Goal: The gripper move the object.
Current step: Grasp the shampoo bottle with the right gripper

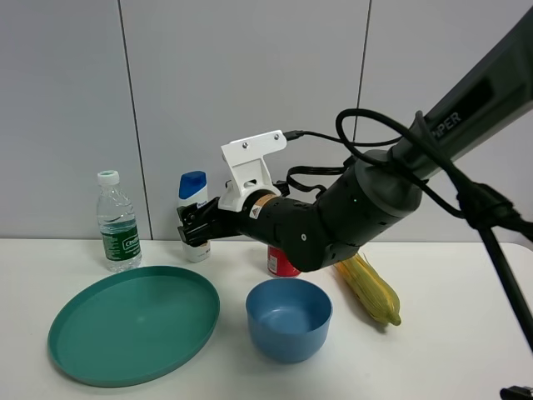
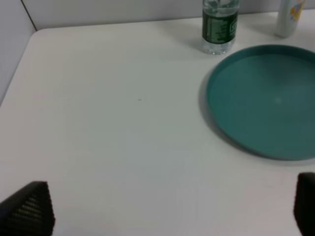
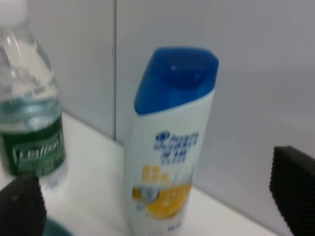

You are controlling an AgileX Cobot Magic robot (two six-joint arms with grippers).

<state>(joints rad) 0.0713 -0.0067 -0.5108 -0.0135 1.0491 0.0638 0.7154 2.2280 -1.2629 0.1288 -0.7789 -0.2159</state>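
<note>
From my left wrist camera, the left gripper (image 2: 167, 211) hangs over the white table (image 2: 108, 123) with its fingers spread wide and nothing between them. Open tabletop runs from the green plate (image 2: 261, 98) out to the table's left edge and back corner. The water bottle (image 1: 117, 223) stands just behind the plate's left rear rim.

Behind the plate's right rear rim, close to the wall (image 1: 250, 83), the shampoo bottle (image 1: 193, 193) stands upright. The right gripper (image 1: 196, 227) reaches across to it at about the middle of its height. On my right wrist camera its fingers (image 3: 293, 184) stand wide apart, one on either side of the bottle and clear of it, gripping nothing. I cannot tell how far past the bottle's sides the tips reach.

The bottle is white with a blue flip cap, blue lettering and an orange-and-yellow patch low on the label.

Right of the plate sits the blue bowl (image 1: 289, 337), with the red can (image 1: 280, 263) behind it, partly hidden by the arm. The corn cob (image 1: 371, 290) lies farthest from the plate, with open table beyond it.
</note>
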